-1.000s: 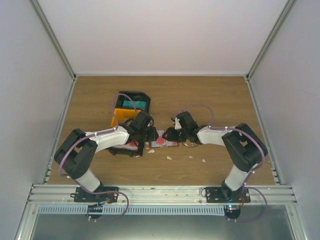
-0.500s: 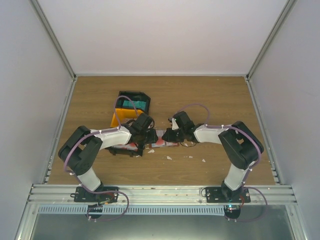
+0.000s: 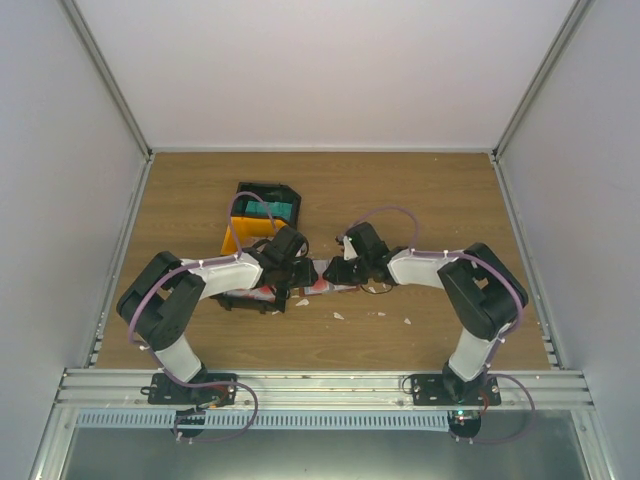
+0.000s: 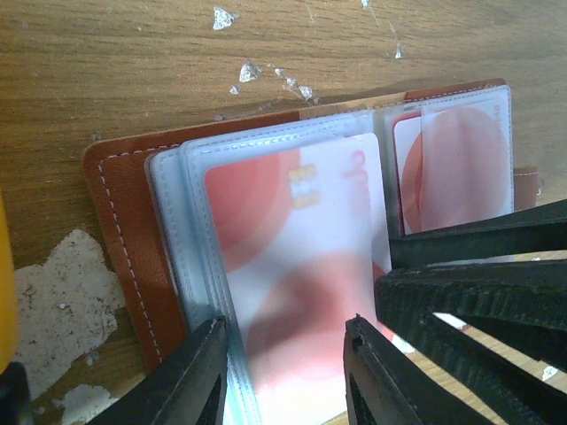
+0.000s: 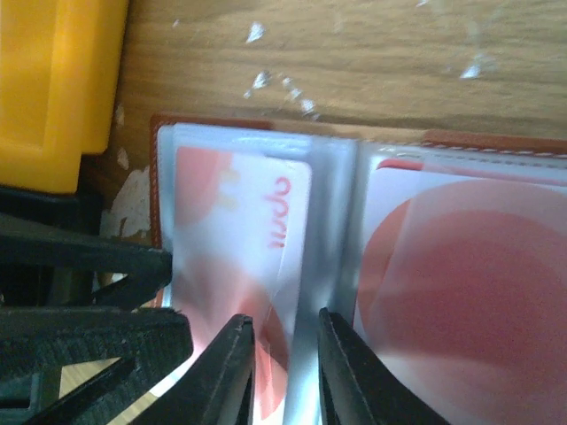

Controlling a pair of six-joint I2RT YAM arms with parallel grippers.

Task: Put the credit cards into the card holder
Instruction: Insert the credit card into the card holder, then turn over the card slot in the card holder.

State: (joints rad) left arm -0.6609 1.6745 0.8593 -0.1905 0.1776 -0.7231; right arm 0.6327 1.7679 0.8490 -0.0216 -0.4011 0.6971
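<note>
Nearest you, a few white flecks point(image 3: 338, 316) lay on the wooden table point(image 3: 420, 190). Just past them, your two grippers were close together over the card holder point(image 4: 124, 221). It lay open and flat near the middle of the table, brown cover underneath and clear sleeves point(image 4: 177, 204) on top.

Your left gripper point(image 4: 283, 332) had its fingers spread. They were set over the near end of a red-and-white credit card point(image 4: 292, 221) lying among the left-hand sleeves.

Your right gripper point(image 5: 283, 319) stood on the opposite side with only a narrow gap between its fingers, and the sleeve fold lay in that gap. Neither wrist view let you tell whether it was pinching the fold.

A second red-and-white card point(image 4: 456, 159) sat in the right-hand pocket. To the left of the holder and a little behind it stood a yellow bin point(image 5: 62, 80). Beyond that was a black bin point(image 3: 245, 190) holding teal cards point(image 3: 268, 208).
</note>
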